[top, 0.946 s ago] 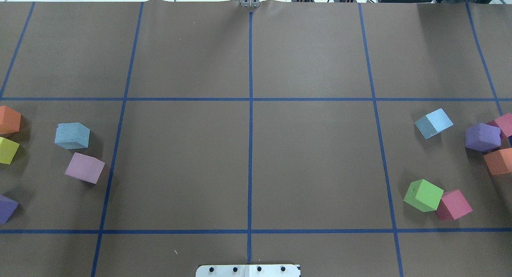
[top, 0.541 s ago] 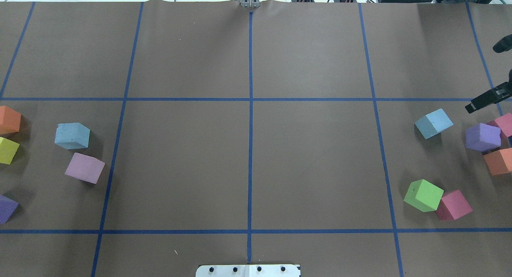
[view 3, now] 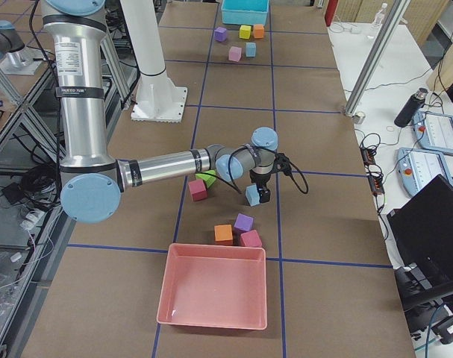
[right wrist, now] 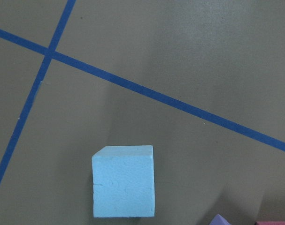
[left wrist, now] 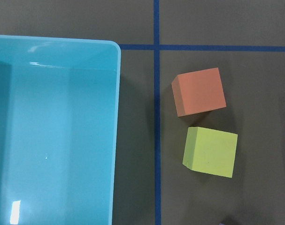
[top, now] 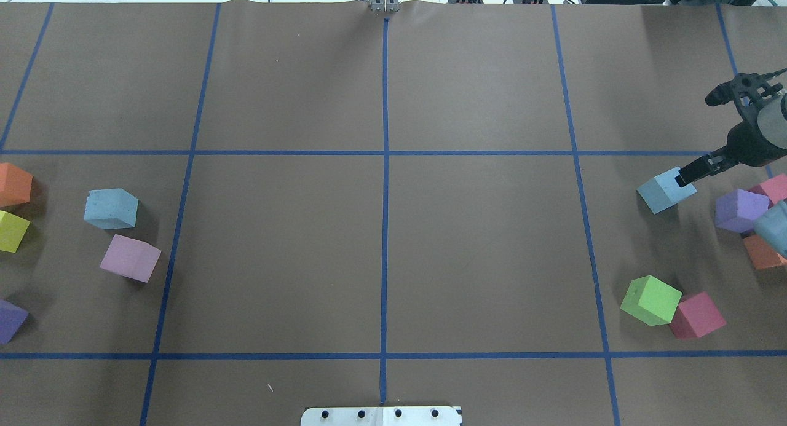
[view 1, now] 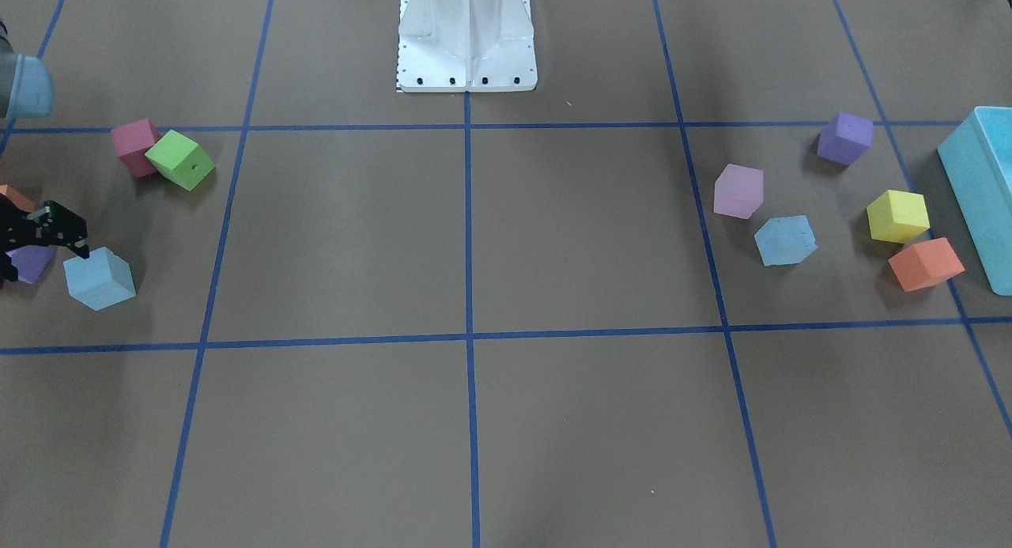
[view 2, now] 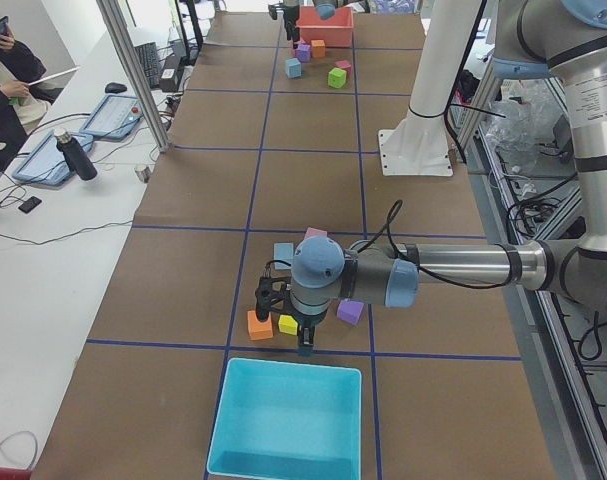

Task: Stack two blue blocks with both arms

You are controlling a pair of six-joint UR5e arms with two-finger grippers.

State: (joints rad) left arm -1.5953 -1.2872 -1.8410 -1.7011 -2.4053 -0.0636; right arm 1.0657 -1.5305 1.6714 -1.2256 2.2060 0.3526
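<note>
One blue block (top: 110,209) lies on the table's left side, also in the front view (view 1: 784,240). The other blue block (top: 665,190) lies on the right, also in the front view (view 1: 99,277) and the right wrist view (right wrist: 123,180). My right gripper (top: 698,137) is open and empty. It hovers just beyond that block, with one fingertip (top: 684,178) over the block's far right corner. My left gripper (view 2: 303,335) shows only in the exterior left view, above the yellow and orange cubes beside the turquoise box; it is open.
A purple cube (top: 741,211), a pink one and an orange one crowd right of the right blue block. A green cube (top: 650,300) and a red cube (top: 698,315) sit nearer. A lilac cube (top: 130,258) lies by the left block. The turquoise box (view 1: 980,192) and a red tray (view 3: 211,287) stand at the table's ends.
My right arm has come into the overhead view from the right edge and moved left, toward the right blue block. No block has moved.
</note>
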